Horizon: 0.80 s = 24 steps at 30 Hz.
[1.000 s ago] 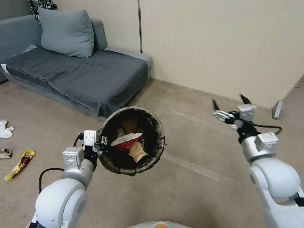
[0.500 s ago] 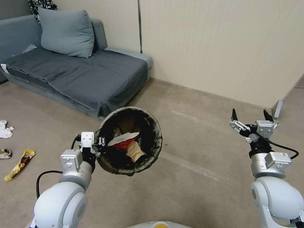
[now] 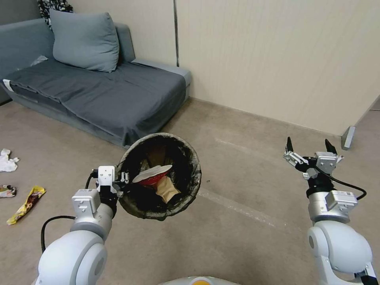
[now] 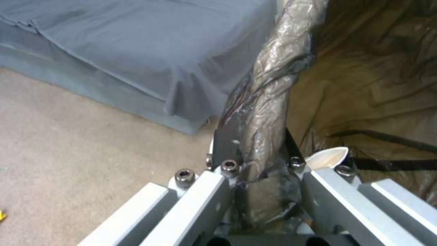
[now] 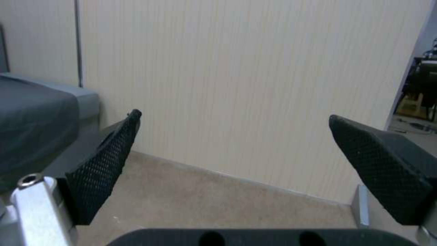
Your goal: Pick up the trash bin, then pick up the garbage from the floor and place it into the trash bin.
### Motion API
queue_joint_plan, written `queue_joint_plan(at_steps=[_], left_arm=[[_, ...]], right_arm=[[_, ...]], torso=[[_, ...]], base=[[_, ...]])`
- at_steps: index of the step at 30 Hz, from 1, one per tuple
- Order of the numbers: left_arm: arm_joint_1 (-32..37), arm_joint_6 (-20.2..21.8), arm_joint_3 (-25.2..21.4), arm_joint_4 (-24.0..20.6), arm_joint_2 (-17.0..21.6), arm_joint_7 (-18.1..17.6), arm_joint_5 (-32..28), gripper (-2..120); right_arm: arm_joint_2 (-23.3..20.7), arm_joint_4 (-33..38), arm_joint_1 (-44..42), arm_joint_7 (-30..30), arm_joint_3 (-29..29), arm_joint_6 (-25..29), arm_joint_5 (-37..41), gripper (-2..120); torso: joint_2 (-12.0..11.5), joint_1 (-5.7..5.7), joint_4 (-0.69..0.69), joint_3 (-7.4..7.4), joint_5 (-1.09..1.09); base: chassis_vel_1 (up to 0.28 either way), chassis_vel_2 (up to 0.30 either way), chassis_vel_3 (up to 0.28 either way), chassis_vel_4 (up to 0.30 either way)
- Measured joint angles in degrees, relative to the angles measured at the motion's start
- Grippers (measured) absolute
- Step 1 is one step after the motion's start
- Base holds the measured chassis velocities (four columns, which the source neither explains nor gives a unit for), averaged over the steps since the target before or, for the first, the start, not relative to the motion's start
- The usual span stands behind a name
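Left gripper (image 3: 126,179) on trash bin (image 3: 189,186) rim, sofa (image 3: 99,95) just behind.

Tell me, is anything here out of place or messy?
Yes. Litter lies loose on the floor at the left: a crumpled tissue and a yellow wrapper. The trash bin hangs tilted off the floor, clamped by the left pincer.

Beige floor (image 3: 245,237), grey sofa (image 3: 99,91) (yellow wrapper (image 3: 26,204) nearby).
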Motion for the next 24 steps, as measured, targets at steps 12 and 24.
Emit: queue_joint_plan(at_steps=[12, 24], left_arm=[[0.07, 0.32, -1.33, 0.14, 0.39, 0.26, -1.04, 0], [-0.37, 0.45, -1.07, 0.43, 0.32, 0.25, -0.77, 0]], right_arm=[[0.15, -0.52, 0.3, 0.18, -0.17, 0.17, 0.01, 100], [0.29, -0.99, 0.48, 0.34, -0.43, 0.33, -0.07, 100]], torso=[[0.0, 0.0, 0.0, 0.0, 0.0], [0.0, 0.0, 0.0, 0.0, 0.0]], base=[[0.0, 0.0, 0.0, 0.0], [0.0, 0.0, 0.0, 0.0]])
